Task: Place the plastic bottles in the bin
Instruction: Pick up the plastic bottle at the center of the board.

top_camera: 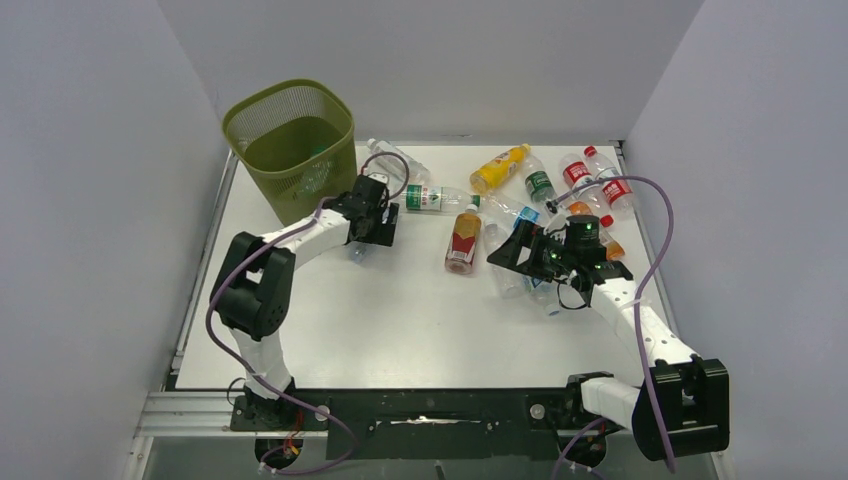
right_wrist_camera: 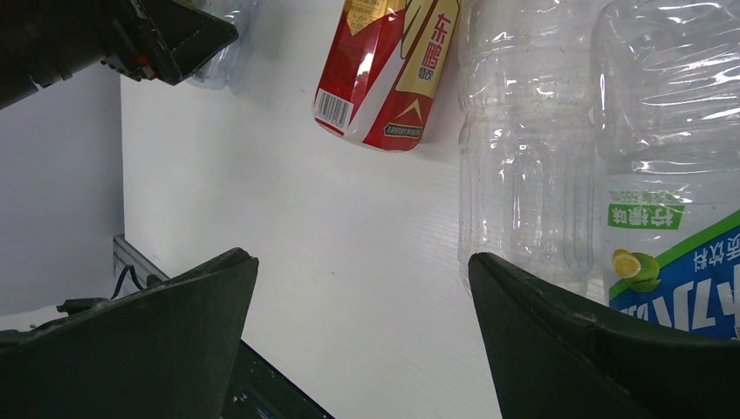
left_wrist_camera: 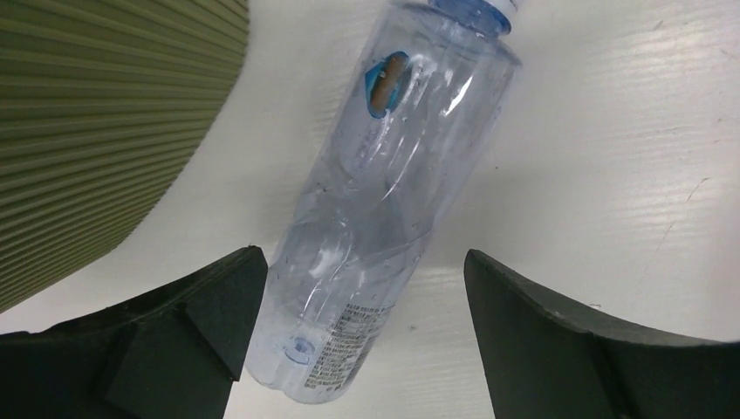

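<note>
While its two dark fingers stand wide apart, the left gripper (left_wrist_camera: 362, 258) hangs low over a clear bottle (left_wrist_camera: 384, 175) that lies on its side on the white table (top_camera: 400, 320). The bottle passes between the fingers. Its base is toward the wrist and its blue neck ring points away. The right-hand finger is apart from the bottle. The left-hand finger is just beside it, and I cannot tell whether they touch. Nothing is gripped. Just left of this bottle rises the ribbed olive wall of the bin (left_wrist_camera: 87, 113), which the top view shows upright at the far left corner of the table (top_camera: 300, 180).

The right gripper (right_wrist_camera: 359, 258) is also spread wide and holds nothing, with bare table between its fingers. Beyond its tips a red-labelled bottle (right_wrist_camera: 388, 70) lies on its side. To the right of that lies a clear, label-free bottle (right_wrist_camera: 519, 157), and beside that one a bottle with a green and blue lemon label (right_wrist_camera: 672, 244).

From above, the left gripper (top_camera: 368, 238) sits near the bin's base, and the right gripper (top_camera: 512, 255) is right of centre. More bottles are scattered across the far right of the table. These include a yellow one (top_camera: 497, 168), a green-labelled one (top_camera: 430, 198) and two with red labels (top_camera: 578, 172).
</note>
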